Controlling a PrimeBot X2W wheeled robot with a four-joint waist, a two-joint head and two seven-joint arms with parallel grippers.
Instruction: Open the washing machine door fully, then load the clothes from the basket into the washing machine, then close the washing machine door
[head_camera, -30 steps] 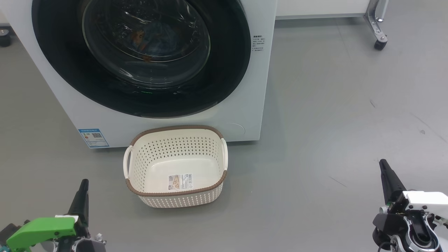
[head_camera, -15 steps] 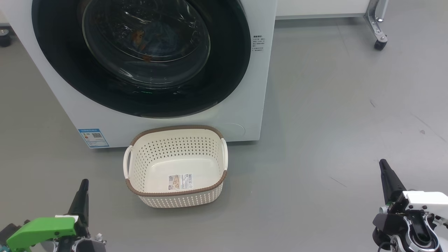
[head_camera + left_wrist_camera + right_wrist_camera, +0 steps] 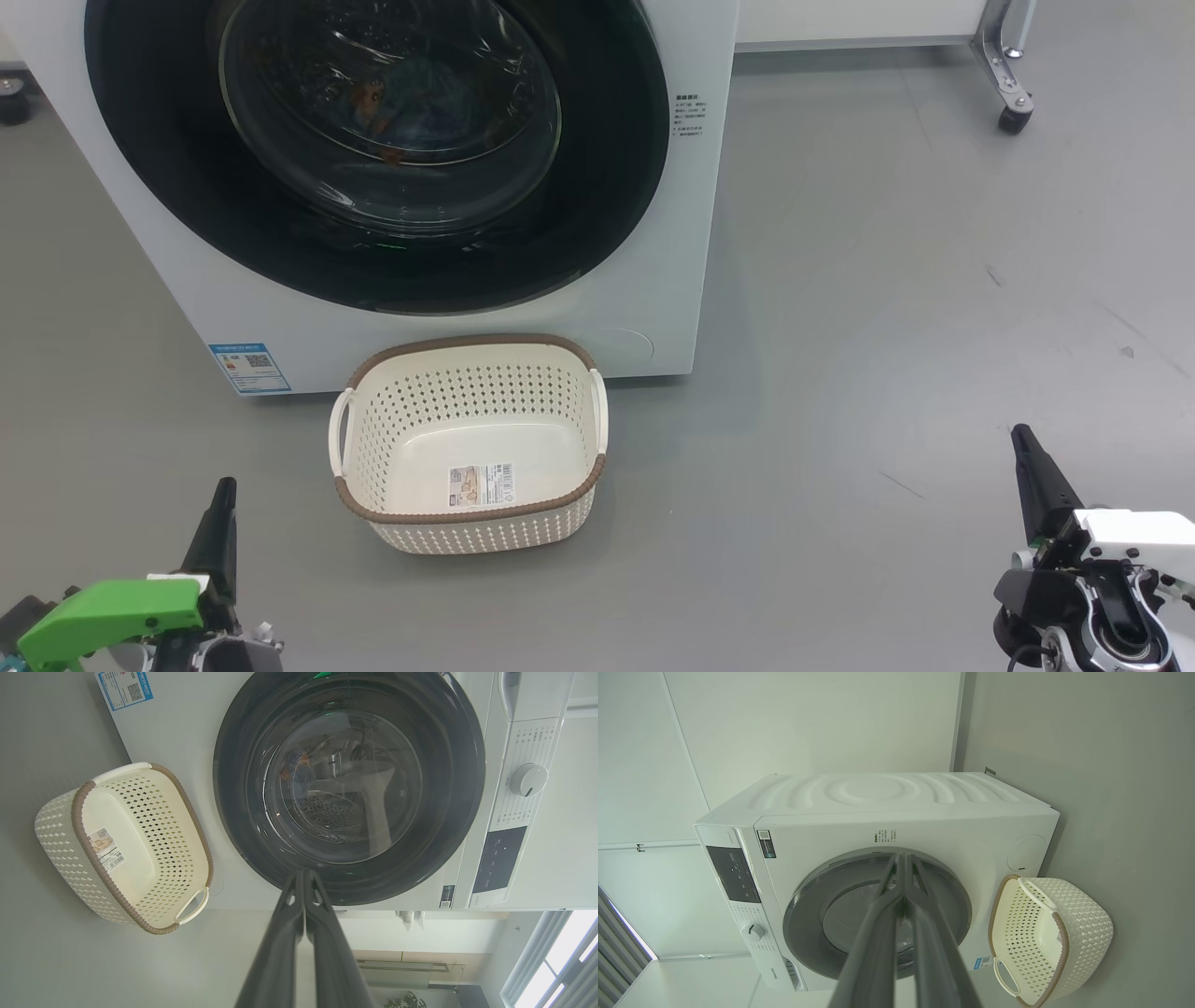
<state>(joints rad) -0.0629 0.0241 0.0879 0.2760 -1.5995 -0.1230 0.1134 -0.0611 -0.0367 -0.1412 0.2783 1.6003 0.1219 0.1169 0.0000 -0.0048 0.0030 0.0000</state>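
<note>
- Washing machine (image 3: 695, 233): white front-loader standing on a grey floor (image 3: 887, 327). A small blue label (image 3: 249, 367) sits low on its front, at the left in the head view.
- Door (image 3: 611, 187): round, with a wide glossy black rim and a clear glass bowl (image 3: 392, 103) at the centre. It lies flat against the machine's front, closed. The right wrist view confirms the rim sits flush.
- Clothes (image 3: 411, 89): blue and orange-brown patches show dimly through the glass, inside the drum. Reflections blur them, so single garments cannot be told apart.
- Basket (image 3: 467, 527): cream perforated plastic with a brown rim and white side handles. It stands upright on the floor just in front of the machine, below the door. Whether its far rim touches the machine cannot be told. Its bare bottom shows, with a sticker (image 3: 481, 485) on it.
- Left hand (image 3: 224, 490): lower left in the head view, under a green cover, left of the basket and apart from it. Its two dark fingers are pressed together and grip nothing. Its own wrist view shows them aimed at the lower edge of the door, clear of it.
- Right hand (image 3: 1025, 439): lower right in the head view, under a white cover, well apart from the basket. Its fingers are closed together and grip nothing.
- A caster wheel (image 3: 1013, 119) on a metal leg stands on the floor at the far right.
</note>
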